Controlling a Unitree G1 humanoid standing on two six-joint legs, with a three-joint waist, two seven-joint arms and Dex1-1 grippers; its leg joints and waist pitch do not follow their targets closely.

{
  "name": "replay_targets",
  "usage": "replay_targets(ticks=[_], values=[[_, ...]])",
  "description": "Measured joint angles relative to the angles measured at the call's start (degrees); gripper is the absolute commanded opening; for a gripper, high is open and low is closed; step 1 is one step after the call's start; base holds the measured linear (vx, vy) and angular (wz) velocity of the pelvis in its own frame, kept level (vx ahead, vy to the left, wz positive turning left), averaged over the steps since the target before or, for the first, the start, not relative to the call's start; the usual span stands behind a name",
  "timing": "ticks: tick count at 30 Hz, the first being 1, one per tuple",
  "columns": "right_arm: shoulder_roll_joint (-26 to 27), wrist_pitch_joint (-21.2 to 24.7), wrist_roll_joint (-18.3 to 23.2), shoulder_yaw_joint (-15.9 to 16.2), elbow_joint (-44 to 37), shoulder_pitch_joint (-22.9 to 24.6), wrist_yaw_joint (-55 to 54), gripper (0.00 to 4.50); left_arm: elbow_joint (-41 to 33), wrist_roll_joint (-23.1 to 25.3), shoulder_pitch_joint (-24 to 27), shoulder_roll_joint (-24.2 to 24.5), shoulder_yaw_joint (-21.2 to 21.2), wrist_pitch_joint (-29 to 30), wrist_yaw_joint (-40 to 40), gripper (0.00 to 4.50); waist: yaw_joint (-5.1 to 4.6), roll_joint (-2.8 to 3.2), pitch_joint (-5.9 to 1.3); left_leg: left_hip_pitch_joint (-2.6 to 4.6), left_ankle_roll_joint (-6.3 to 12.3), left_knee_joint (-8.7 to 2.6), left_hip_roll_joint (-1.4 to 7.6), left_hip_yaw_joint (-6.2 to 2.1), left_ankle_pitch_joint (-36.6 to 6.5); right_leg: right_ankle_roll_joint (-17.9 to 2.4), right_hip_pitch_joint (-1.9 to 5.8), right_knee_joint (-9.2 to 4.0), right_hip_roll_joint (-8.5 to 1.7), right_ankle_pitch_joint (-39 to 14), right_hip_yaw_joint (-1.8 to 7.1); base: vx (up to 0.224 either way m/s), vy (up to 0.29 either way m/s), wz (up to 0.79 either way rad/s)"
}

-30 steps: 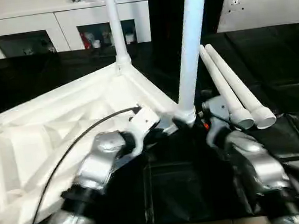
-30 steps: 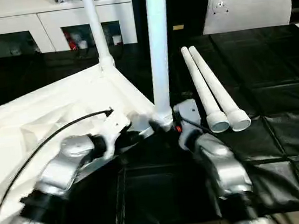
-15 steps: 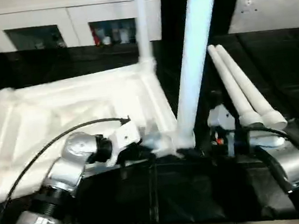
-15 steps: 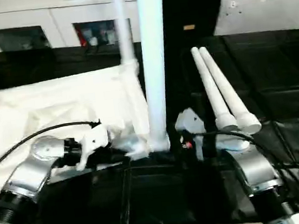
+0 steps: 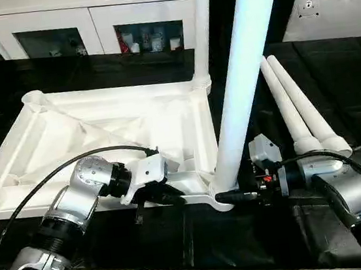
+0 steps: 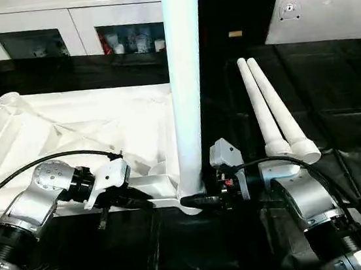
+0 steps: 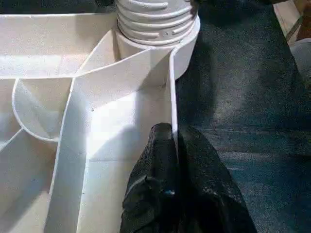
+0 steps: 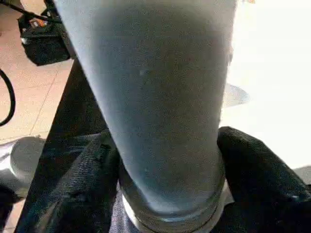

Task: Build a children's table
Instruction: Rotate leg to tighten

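The children's table lies upside down: its white ribbed tabletop (image 5: 100,125) rests on the black work table. One leg (image 5: 201,27) stands in the far corner socket. Another leg (image 5: 245,68) stands in the near corner socket. Two loose legs (image 5: 298,104) lie side by side to the right. My left gripper (image 7: 174,133) is shut on the tabletop's thin front rim, just left of the near socket. My right gripper (image 5: 231,196) reaches in from the right, and its fingers (image 8: 82,184) press both sides of the near leg's base.
A white glass-door cabinet (image 5: 87,21) stands behind the work table, and a white panel (image 5: 336,10) leans at the back right. A black cable (image 5: 60,173) loops over my left forearm. The work table's front edge runs just below my arms.
The tabletop has turned, so its far edge is now nearly level. My right gripper's fingers are still around the near leg's base. The left gripper keeps its hold on the rim.
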Motion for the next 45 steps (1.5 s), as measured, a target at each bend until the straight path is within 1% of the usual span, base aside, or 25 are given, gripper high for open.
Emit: replay_targets(ticks=[4,7,9,11,12,14,15,17,18,19,20,21,22,24,26,27,29,30,33,34,37,38,41,42,45], values=[[0.14,0.36,0.45,-0.02,0.09,0.07,-0.13,2.68,0.21,-0.15,-0.02,0.0,0.02,-0.17,-0.09,0.0,0.03,-0.02,-0.01,0.0,0.0,0.01,0.0,0.0,0.0,0.0,0.0,0.01,0.0,0.0,0.0,0.0,0.0,0.0],[0.9,1.09,0.73,-0.32,0.09,0.3,-0.59,2.66,0.36,-0.2,0.0,-0.16,0.17,-0.25,0.16,0.0,0.05,-0.04,-0.03,0.04,0.0,0.01,0.01,0.01,0.0,0.0,0.02,0.02,0.0,0.0,0.0,0.0,0.0,0.0],[2.33,1.94,1.05,-1.53,-0.23,1.53,-2.63,2.65,0.17,-0.26,0.4,-1.04,0.67,0.99,1.75,0.0,0.1,-0.08,-0.05,0.18,-0.01,0.01,0.02,0.0,0.01,0.0,0.14,0.03,0.0,0.0,0.0,0.0,0.0,0.0],[3.88,2.79,1.41,-2.66,-0.28,2.41,-5.36,2.64,0.1,-0.02,0.46,-1.46,1.0,2.19,3.62,0.0,-0.07,-0.08,-0.05,0.27,-0.08,0.06,0.02,0.04,0.0,-0.03,0.23,0.03,0.0,0.06,0.01,0.0,0.0,0.0],[5.14,3.29,1.26,-3.49,-0.31,2.73,-8.54,2.64,-0.27,0.54,0.69,-2.22,1.73,3.79,5.85,0.0,-0.21,-0.09,-0.06,0.31,-0.31,0.1,0.02,0.04,-0.1,-0.03,0.3,0.03,0.0,0.08,0.02,0.0,0.0,0.0],[8.21,4.17,0.05,-5.02,-0.3,2.8,-15.51,2.64,-0.74,1.37,1.06,-3.71,3.18,6.8,10.32,0.0,-0.72,-0.09,-0.06,0.38,-0.37,0.14,0.02,0.03,-0.06,-0.01,0.35,-0.01,0.0,0.09,0.02,0.0,0.0,0.0],[9.67,4.65,-0.62,-5.64,-0.35,2.8,-19.2,2.64,-1.17,1.65,1.15,-4.39,3.57,8.37,12.21,0.0,-1.36,-0.09,-0.06,0.37,-0.37,0.18,0.02,0.03,-0.03,0.0,0.36,-0.04,-0.01,0.09,0.02,0.0,0.0,0.0],[11.0,5.26,-1.25,-6.57,-0.38,2.79,-23.33,2.64,-1.71,1.71,1.38,-5.92,3.81,10.4,14.83,0.0,-1.95,-0.08,-0.06,0.35,-0.37,0.25,0.02,0.04,-0.03,0.01,0.46,-0.11,-0.02,0.09,0.03,0.0,0.0,0.0],[15.5,6.04,-2.93,-9.33,0.39,2.52,-30.93,2.64,-2.37,3.02,2.16,-9.92,5.43,13.8,20.98,0.0,-2.34,-0.07,-0.06,0.45,-0.37,0.22,0.02,0.04,-0.03,0.01,0.72,-0.21,-0.02,0.09,0.01,0.0,0.0,0.0],[17.59,6.09,-3.9,-10.51,0.91,2.11,-34.84,2.63,-2.89,4.03,2.1,-11.51,5.93,15.34,24.07,0.0,-2.72,0.02,-0.07,0.56,-0.37,0.31,0.02,0.03,-0.03,0.01,0.72,-0.19,-0.02,0.09,-0.01,0.0,0.0,0.0],[19.8,6.29,-5.18,-11.57,1.71,1.07,-40.53,2.63,-3.4,4.71,2.05,-14.06,6.1,17.69,28.43,0.0,-3.24,0.36,0.0,0.88,-0.35,0.29,0.0,0.03,-0.05,0.02,0.94,-0.4,-0.06,0.09,-0.05,0.0,0.0,0.0],[20.31,6.3,-5.63,-11.88,2.25,0.56,-42.94,2.63,-3.64,4.99,2.06,-15.56,6.05,19.11,30.52,0.0,-3.48,0.65,-0.04,1.01,-0.33,0.21,-0.02,0.04,-0.06,0.02,1.13,-0.64,-0.06,0.09,-0.07,0.0,0.0,0.0],[20.63,6.41,-6.13,-11.96,2.67,0.0,-45.34,2.63,-3.9,5.1,2.06,-17.06,6.04,20.59,32.66,0.0,-3.86,0.82,-0.1,1.08,-0.29,0.11,-0.03,0.04,-0.08,0.15,1.3,-0.91,-0.06,0.15,-0.12,0.0,0.0,0.0],[21.9,6.6,-7.33,-12.48,2.83,-0.68,-49.3,2.63,-4.63,5.66,2.09,-19.67,6.19,22.87,36.23,0.0,-4.32,0.97,-0.19,1.0,-0.27,0.02,-0.04,0.05,-0.09,0.2,1.3,-1.05,-0.06,0.18,-0.13,0.0,0.0,0.0],[22.27,6.57,-7.98,-12.54,2.84,-1.09,-50.87,2.63,-5.33,6.0,2.13,-20.63,6.21,23.98,37.65,0.0,-4.44,1.03,-0.22,0.84,-0.22,0.01,-0.05,0.04,-0.12,0.29,1.2,-1.05,-0.06,0.24,-0.11,0.0,0.0,0.0],[22.26,6.31,-8.07,-12.54,2.84,-1.08,-50.91,2.98,-5.68,6.04,2.22,-20.71,6.21,24.22,37.78,0.0,-4.43,1.06,-0.24,0.79,-0.18,-0.01,-0.05,0.04,-0.16,0.31,1.15,-1.05,-0.06,0.25,-0.11,0.0,0.0,0.0],[22.36,5.84,-8.23,-12.54,2.66,-1.01,-50.88,3.33,-6.68,6.25,2.65,-20.72,6.2,24.51,38.01,0.0,-4.37,1.16,-0.31,0.62,-0.03,-0.04,-0.05,0.05,-0.26,0.35,1.04,-1.02,-0.06,0.3,-0.1,0.0,0.0,0.0],[22.6,5.59,-8.23,-12.54,2.52,-0.92,-50.86,3.35,-7.06,6.43,2.79,-20.66,6.2,24.51,38.06,0.0,-4.37,1.2,-0.34,0.31,0.05,-0.06,-0.05,0.04,-0.3,0.34,0.97,-0.97,-0.05,0.31,-0.1,0.0,0.0,0.0],[22.16,4.61,-7.96,-12.32,2.03,-0.54,-48.81,3.62,-8.31,6.16,2.91,-18.95,5.45,24.11,37.36,0.0,-4.32,1.23,-0.35,0.08,0.35,-0.16,-0.03,0.03,-0.15,0.32,0.58,-0.89,-0.02,0.31,-0.1,0.0,0.0,0.0],[21.25,4.01,-7.56,-11.9,1.58,-0.09,-46.92,3.8,-8.96,6.12,2.96,-17.32,5.07,23.64,36.29,0.0,-4.33,1.23,-0.36,-0.18,0.37,-0.16,-0.03,0.04,-0.14,0.17,0.28,-0.73,-0.02,0.35,-0.06,0.0,0.0,0.0],[18.34,3.2,-5.76,-10.71,0.68,0.83,-40.74,3.92,-9.28,5.68,3.27,-13.74,4.89,20.7,32.67,0.0,-4.4,1.19,-0.33,-0.67,0.41,0.01,-0.01,0.03,-0.14,-0.1,-0.23,-0.21,-0.02,0.21,-0.04,0.0,0.0,0.0],[17.46,3.02,-5.18,-10.26,0.32,1.3,-38.8,3.98,-9.3,5.49,3.46,-12.64,4.92,19.72,31.67,0.0,-4.37,1.18,-0.33,-0.75,0.41,0.07,0.0,0.02,-0.14,-0.16,-0.34,-0.07,-0.02,0.12,-0.05,0.0,0.0,0.0],[15.8,2.48,-4.29,-9.61,0.2,1.77,-35.04,4.37,-9.3,5.26,3.65,-10.34,5.13,18.0,29.15,0.0,-4.19,1.18,-0.32,-0.77,0.39,0.08,0.05,0.01,-0.12,-0.18,-0.42,0.0,0.01,0.09,-0.07,0.0,0.0,0.0],[15.15,2.39,-4.03,-9.55,0.2,1.77,-33.91,4.41,-9.29,5.18,3.77,-9.83,5.11,17.49,28.3,0.0,-4.14,1.18,-0.32,-0.76,0.39,0.13,0.05,0.01,-0.12,-0.13,-0.43,0.0,0.01,0.06,-0.07,0.0,0.0,0.0],[10.6,1.69,-2.79,-8.63,-0.33,1.9,-26.39,4.46,-9.05,3.7,4.01,-5.87,4.56,13.99,22.64,0.0,-3.84,1.17,-0.33,-0.8,0.41,0.29,0.05,0.01,-0.13,-0.03,-0.6,0.0,0.0,0.08,-0.04,0.0,0.0,0.0]])
